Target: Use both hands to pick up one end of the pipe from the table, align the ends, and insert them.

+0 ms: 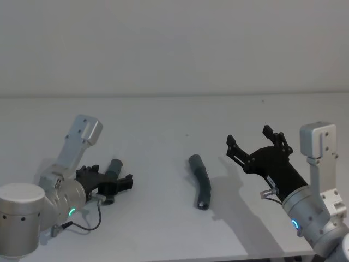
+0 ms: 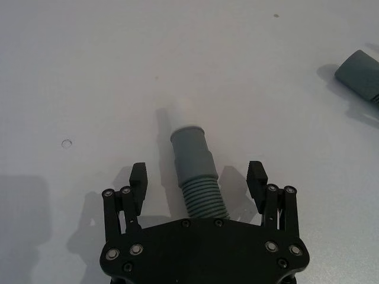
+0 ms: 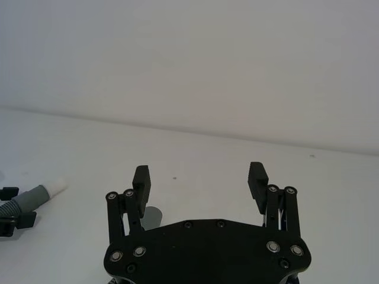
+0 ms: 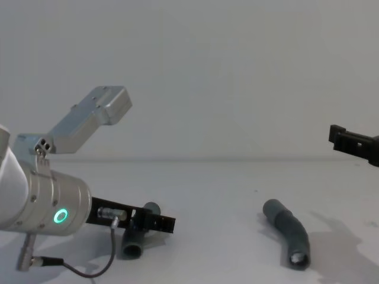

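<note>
- Currently the left gripper [image 2: 198, 174] is set low on the worktop [image 1: 163, 120], its fingers [image 2: 139, 177] spread to either side of the ribbed middle [image 2: 204, 198] of one pipe piece [image 2: 194, 164]; nothing is pinched yet.
- That piece lies on the worktop at the robot's left, with its white tip [image 2: 180, 112] pointing away from the wrist.
- The step in hand is judged to be the left grasp. It is best done by closing squarely on the ribs, just behind the cuff [image 2: 188, 139], so that the tip is kept free and the piece is not rolled aside.
- The right gripper [image 1: 251, 138] is held above the worktop at the right, spread wide and empty.
- The second piece [image 1: 202, 183] lies near the middle of the worktop, well apart from the first and to the left of the right gripper; an open end [image 4: 298, 258] is turned toward the robot.
- For the right arm, a descent over the ribbed part of that piece is advised, with enough of the receiving end left clear to take the white tip.
- Counted: two pipe pieces, two grippers, one white tip, one worktop.
</note>
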Available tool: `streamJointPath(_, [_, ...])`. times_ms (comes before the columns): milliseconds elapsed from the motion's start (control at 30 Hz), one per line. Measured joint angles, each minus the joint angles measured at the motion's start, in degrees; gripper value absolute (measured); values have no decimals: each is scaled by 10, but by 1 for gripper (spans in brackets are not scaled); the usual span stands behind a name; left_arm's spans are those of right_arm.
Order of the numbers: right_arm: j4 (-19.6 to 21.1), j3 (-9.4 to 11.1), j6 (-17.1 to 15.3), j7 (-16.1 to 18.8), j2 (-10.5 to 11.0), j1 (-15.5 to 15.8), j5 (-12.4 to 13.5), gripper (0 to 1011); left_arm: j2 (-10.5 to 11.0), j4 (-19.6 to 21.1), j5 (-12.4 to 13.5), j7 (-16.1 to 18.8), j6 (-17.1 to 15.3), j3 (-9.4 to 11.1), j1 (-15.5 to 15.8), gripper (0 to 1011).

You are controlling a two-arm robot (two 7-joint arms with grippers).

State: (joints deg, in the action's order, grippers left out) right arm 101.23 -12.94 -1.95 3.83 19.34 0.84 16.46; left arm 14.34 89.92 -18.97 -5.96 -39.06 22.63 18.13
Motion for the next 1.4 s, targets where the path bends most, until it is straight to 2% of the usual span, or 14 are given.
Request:
streamJointPath(133, [0,0,0,0,0,0,0,1002,-2,-4,0,-1,-3,-1,2,970])
streamJointPath(300, [0,0,0,0,0,0,0,1002,-3,-7,1,-1,-5,-2,5,861])
streamJointPath(333, [0,0,0,0,0,0,0,1002,-3,-7,1,-1,-5,-2,5,801])
streamJointPath(533, [0,0,0,0,0,0,0,1002,-4,-9,1,-2,-7,-3,7,703])
streamJointPath(1400, [0,0,0,0,0,0,0,1002,-6,-13,1,-3,-10,-3,9,528])
